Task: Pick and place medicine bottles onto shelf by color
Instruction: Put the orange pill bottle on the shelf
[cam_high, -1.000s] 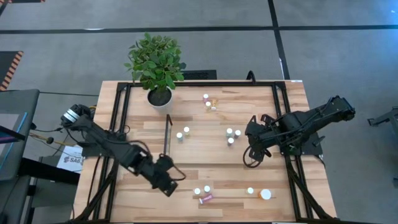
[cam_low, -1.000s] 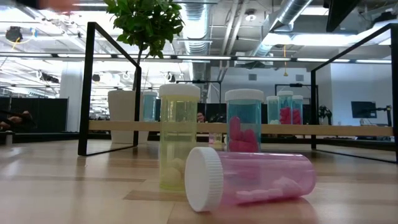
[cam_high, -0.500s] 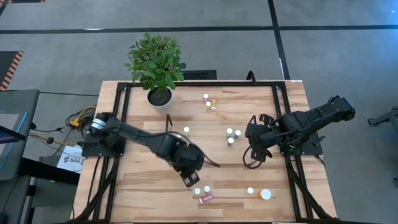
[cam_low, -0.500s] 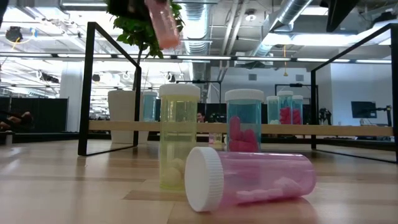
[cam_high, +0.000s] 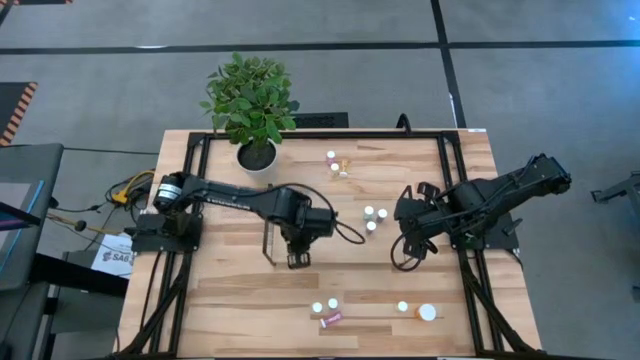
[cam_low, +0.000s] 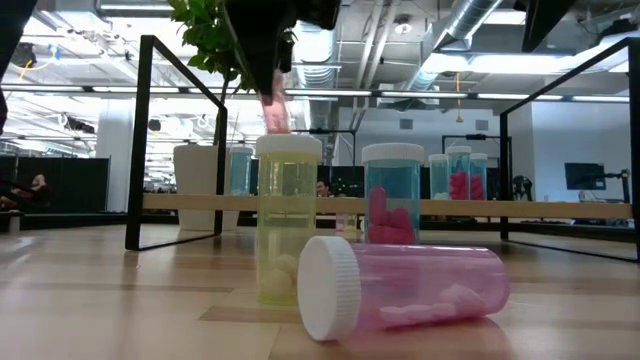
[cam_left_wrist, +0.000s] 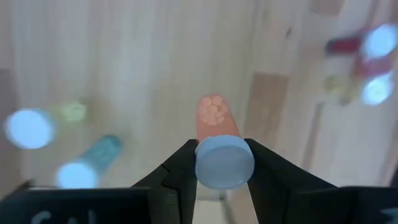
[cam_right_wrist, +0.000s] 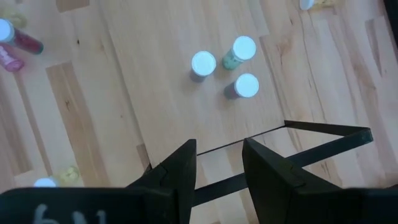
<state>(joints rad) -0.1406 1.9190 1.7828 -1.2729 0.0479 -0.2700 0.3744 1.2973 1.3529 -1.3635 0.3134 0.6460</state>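
Over the wooden table (cam_high: 420, 160), my left gripper (cam_left_wrist: 224, 163) clamped a pink bottle (cam_left_wrist: 217, 118) by its cap, body pointing downward; I had carried it to mid-table.

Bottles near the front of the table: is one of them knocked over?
Yes. A pink bottle lies on its side beside the upright yellow bottle and teal bottle. Its white cap is on and nothing has spilled.

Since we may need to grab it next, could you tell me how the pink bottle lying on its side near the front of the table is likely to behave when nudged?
The pink translucent plastic bottle with a white cap lies on its round side on the smooth wooden table, so it would probably roll. It looks only partly filled with small pills, so it is likely light, and they may shift. Its ribbed cap might offer better grip than the slick-looking body.
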